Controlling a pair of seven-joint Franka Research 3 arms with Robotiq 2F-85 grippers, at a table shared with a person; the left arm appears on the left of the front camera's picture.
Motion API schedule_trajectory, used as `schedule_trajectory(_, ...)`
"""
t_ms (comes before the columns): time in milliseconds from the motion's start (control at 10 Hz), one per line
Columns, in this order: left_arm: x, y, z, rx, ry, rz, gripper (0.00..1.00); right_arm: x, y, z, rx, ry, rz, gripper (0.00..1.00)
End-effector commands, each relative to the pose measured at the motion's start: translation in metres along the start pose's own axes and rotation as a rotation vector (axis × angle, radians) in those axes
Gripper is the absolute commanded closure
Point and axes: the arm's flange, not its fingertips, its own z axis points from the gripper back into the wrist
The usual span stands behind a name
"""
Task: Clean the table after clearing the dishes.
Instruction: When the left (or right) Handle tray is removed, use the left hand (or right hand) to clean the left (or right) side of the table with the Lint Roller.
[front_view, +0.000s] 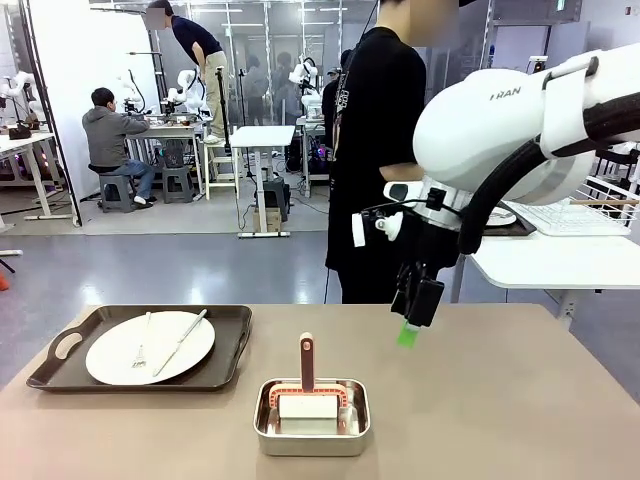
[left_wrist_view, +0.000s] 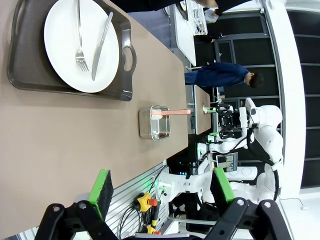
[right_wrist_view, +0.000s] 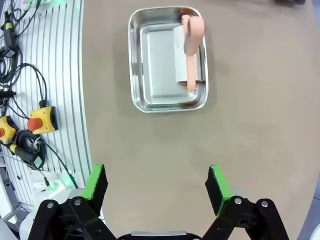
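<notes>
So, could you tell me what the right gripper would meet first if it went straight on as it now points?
Most likely the bare table: the open right gripper points down at it with nothing between its pads. The steel pan lies off to one side, though depth is unclear.

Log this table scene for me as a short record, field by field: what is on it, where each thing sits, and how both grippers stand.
surface: tan-brown matte table
tray: dark brown rectangular handled tray, on the table's left part
plate: round white plate, on the tray
cutlery: silver fork and silver knife, lying on the plate
pan: small rectangular steel pan, middle, near edge
tool: pink-handled brush, in the pan
left gripper: open, empty
right gripper: open, empty, over bare tabletop
person: standing at far side
</notes>
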Motion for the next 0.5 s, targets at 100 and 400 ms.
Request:
schedule_trajectory(100, -0.0004, -0.0007, 0.0021, 0.002, -0.006, -0.003, 0.0, -0.0069, -0.0064, 0.0022, 0.004, -0.016, -0.008, 0.0)
schedule_trajectory(400, -0.0004, -0.0007, 0.0021, 0.002, -0.006, -0.003, 0.0, -0.0069, -0.0064, 0.0022, 0.004, -0.016, -0.008, 0.0)
